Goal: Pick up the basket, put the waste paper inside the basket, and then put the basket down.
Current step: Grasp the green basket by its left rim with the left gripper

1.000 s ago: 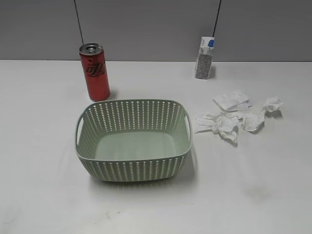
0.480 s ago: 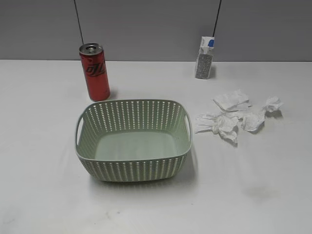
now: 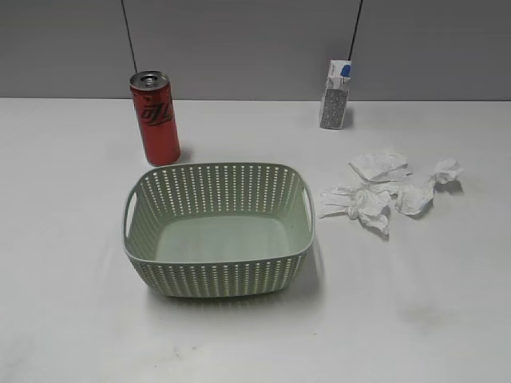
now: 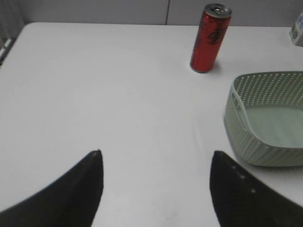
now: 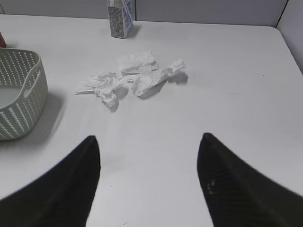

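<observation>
The pale green slotted basket (image 3: pixel 218 229) stands empty in the middle of the white table. It also shows in the left wrist view (image 4: pixel 268 124) at the right and in the right wrist view (image 5: pixel 19 94) at the left edge. Several crumpled white waste paper wads (image 3: pixel 387 187) lie to the basket's right, and they show in the right wrist view (image 5: pixel 132 80) ahead of the jaws. My left gripper (image 4: pixel 156 153) is open and empty over bare table, left of the basket. My right gripper (image 5: pixel 149 137) is open and empty, short of the paper. Neither gripper shows in the exterior view.
A red drink can (image 3: pixel 155 118) stands upright behind the basket's left corner, also in the left wrist view (image 4: pixel 209 38). A small white-and-grey carton with a blue top (image 3: pixel 335 94) stands at the back right. A grey wall runs behind the table.
</observation>
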{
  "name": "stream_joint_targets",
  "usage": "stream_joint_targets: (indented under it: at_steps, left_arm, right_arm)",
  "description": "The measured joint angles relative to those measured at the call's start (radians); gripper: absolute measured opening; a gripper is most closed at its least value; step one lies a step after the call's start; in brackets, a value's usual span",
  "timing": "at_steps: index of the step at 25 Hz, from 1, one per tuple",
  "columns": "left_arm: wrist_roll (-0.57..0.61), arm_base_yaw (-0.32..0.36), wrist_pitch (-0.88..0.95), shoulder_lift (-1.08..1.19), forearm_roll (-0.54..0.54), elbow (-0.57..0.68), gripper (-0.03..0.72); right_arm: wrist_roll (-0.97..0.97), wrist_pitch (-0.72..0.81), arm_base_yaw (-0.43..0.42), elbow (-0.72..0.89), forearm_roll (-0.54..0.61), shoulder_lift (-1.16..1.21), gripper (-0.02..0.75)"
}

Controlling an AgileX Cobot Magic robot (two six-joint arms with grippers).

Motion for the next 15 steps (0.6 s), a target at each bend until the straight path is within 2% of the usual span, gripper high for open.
stream_joint_targets:
  at_steps: [5,9,15]
  left_arm:
    - [0.011,-0.065,-0.108,0.239,-0.101,-0.027,0.536]
    - [0.012,-0.102,-0.121,0.467,-0.114,-0.099,0.536]
    - [0.020,-0.175,-0.141,0.768,-0.116,-0.271,0.536]
  right_arm:
    - [0.000,0.000,0.000,0.000,0.000,0.000,0.487]
    - [0.000,0.020,0.000,0.003,0.000,0.000,0.487]
    - [0.000,0.026,0.000,0.006,0.000,0.000,0.487]
